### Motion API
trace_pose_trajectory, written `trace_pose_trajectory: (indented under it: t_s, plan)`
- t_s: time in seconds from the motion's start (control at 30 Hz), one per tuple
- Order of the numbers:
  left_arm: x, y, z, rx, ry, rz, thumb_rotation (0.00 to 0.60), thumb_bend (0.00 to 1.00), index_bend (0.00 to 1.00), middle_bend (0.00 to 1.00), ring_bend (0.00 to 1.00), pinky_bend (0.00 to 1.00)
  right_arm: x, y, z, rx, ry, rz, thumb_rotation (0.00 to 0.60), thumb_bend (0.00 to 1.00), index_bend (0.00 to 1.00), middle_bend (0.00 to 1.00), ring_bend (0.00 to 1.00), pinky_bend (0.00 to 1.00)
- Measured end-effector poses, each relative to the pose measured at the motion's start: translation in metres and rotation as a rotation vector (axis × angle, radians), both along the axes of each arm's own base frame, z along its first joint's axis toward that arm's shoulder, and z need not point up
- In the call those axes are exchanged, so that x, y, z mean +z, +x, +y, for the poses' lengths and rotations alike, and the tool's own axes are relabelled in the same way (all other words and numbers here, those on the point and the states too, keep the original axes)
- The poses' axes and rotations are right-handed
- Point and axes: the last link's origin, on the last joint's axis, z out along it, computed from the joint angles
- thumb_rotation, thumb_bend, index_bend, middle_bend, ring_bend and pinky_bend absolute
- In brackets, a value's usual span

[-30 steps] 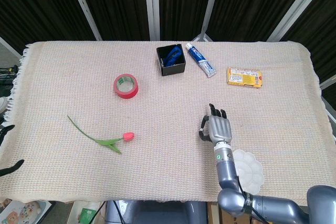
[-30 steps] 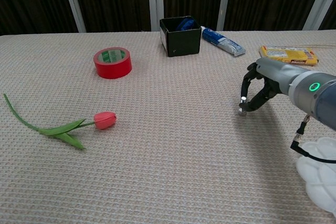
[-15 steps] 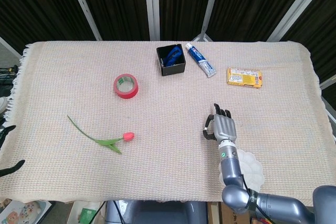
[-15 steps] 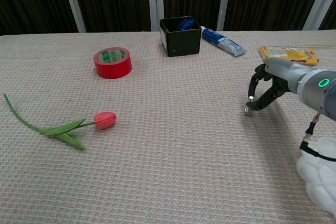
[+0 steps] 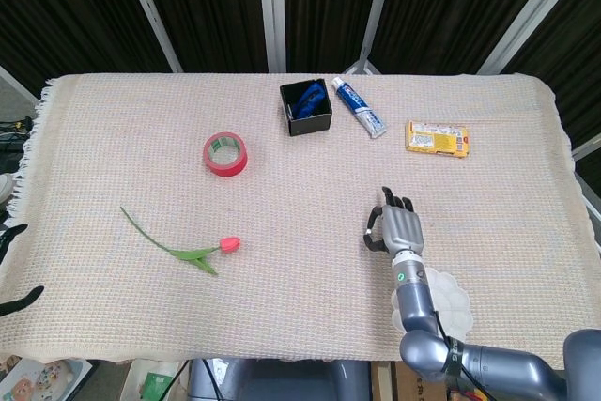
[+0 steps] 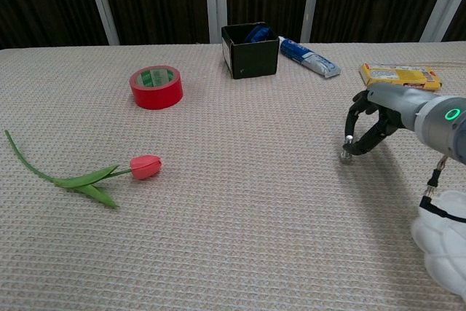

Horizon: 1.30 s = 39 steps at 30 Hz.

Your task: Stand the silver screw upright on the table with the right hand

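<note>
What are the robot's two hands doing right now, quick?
Left hand: only its fingertips in view, at the left edge of the head view.
Right hand: pinching the small silver screw, which stands head-down on the beige woven table cover.

I see the silver screw [image 6: 345, 154], small and shiny, standing head-down on the table [image 6: 240, 209] toward its right edge, its shaft rising between my right hand's [image 6: 373, 123] fingertips [image 6: 350, 138].

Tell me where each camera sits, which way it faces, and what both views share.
Head view: high above the near edge, looking steeply down on the table; shows the right hand and forearm from above.
Chest view: low at the near edge, looking across toward the dark curtains; shows the right hand holding the silver screw.
Shared: red tape, tulip, black box.
</note>
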Motion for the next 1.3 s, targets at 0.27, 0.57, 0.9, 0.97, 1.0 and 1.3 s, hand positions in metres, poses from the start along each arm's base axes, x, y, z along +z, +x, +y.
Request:
trace_pose_trajectory:
  t_s: [0.27, 0.57, 0.9, 0.97, 1.0, 1.3]
  plan:
    - [0.000, 0.000, 0.000, 0.001, 0.001, 0.001, 0.600, 0.25, 0.17, 0.00, 0.00, 0.00, 0.002, -0.001, 0.001, 0.006, 0.030, 0.019, 0.600, 0.35, 0.49, 0.05, 0.11, 0.07]
    - [-0.001, 0.000, 0.000, 0.001, -0.001, 0.002, 0.600, 0.25, 0.17, 0.00, 0.00, 0.00, 0.005, -0.001, 0.003, 0.016, 0.050, 0.030, 0.600, 0.35, 0.34, 0.03, 0.04, 0.04]
    - [0.001, -0.001, 0.001, 0.004, 0.006, -0.001, 0.600, 0.25, 0.17, 0.00, 0.00, 0.00, 0.043, -0.013, 0.011, 0.040, 0.008, 0.152, 0.600, 0.35, 0.10, 0.00, 0.01, 0.03]
    - [0.000, 0.000, 0.001, 0.003, 0.002, -0.001, 0.600, 0.25, 0.17, 0.00, 0.00, 0.00, 0.061, -0.020, 0.018, 0.038, -0.040, 0.177, 0.600, 0.35, 0.07, 0.00, 0.01, 0.03]
    - [0.000, 0.000, 0.001, 0.002, 0.001, -0.001, 0.600, 0.25, 0.17, 0.00, 0.00, 0.00, 0.070, -0.023, 0.021, 0.038, -0.065, 0.185, 0.600, 0.35, 0.07, 0.00, 0.01, 0.03]
    - [-0.003, 0.002, -0.001, -0.002, -0.003, 0.002, 0.600, 0.25, 0.17, 0.00, 0.00, 0.00, 0.119, -0.053, 0.070, 0.189, -0.169, 0.163, 0.600, 0.31, 0.03, 0.00, 0.01, 0.03]
